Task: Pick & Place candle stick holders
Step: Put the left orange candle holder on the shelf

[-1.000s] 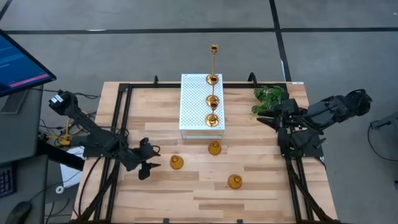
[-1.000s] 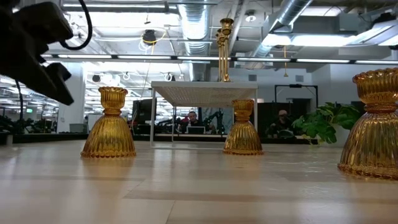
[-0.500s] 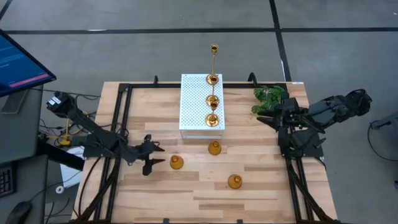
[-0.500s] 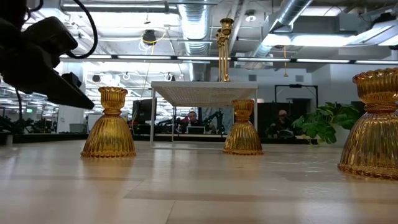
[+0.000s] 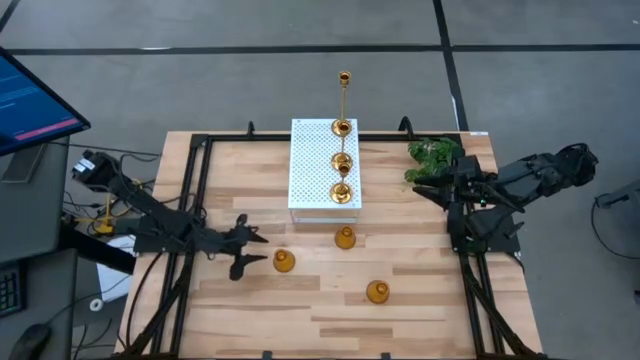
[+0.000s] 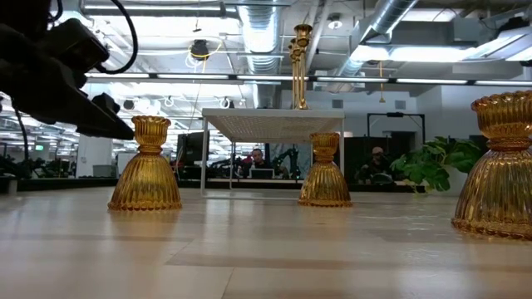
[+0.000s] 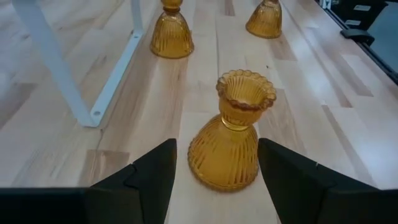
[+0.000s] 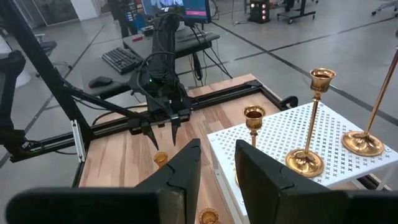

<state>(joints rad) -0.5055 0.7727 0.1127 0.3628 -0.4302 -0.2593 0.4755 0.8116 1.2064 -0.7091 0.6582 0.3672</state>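
From above, my left gripper (image 5: 250, 250) has swung in from the near left over the past second and now sits just left of the nearest-left candle stick holder (image 5: 284, 262), fingers spread, not touching it. I judge this the approach to a pick. Two more holders stand on the wooden table (image 5: 430, 310): one near the box (image 5: 345, 238), one nearer and to the right (image 5: 377, 292). Three tall stemmed ones (image 5: 343, 130) stand on the white perforated box (image 5: 310, 170). My right gripper (image 5: 425, 190) waits at the far right beside the green plant (image 5: 432, 155).

From table height, my left arm has slid further in and its dark tip (image 6: 112, 124) now reaches the cup of the flared amber holder (image 6: 146, 166). A second holder (image 6: 324, 173) stands in front of the box, a third (image 6: 499, 166) close on the right. Beyond is an office with ceiling ducts and seated people.

My left wrist shows the ribbed holder (image 7: 231, 134) upright between my parted fingers (image 7: 152, 174), gaps on both sides; nothing gripped yet.

My right wrist looks across the table at the brass stems on the box (image 8: 311, 121) and my other arm; my own fingers (image 8: 186, 165) stand slightly apart, holding nothing.
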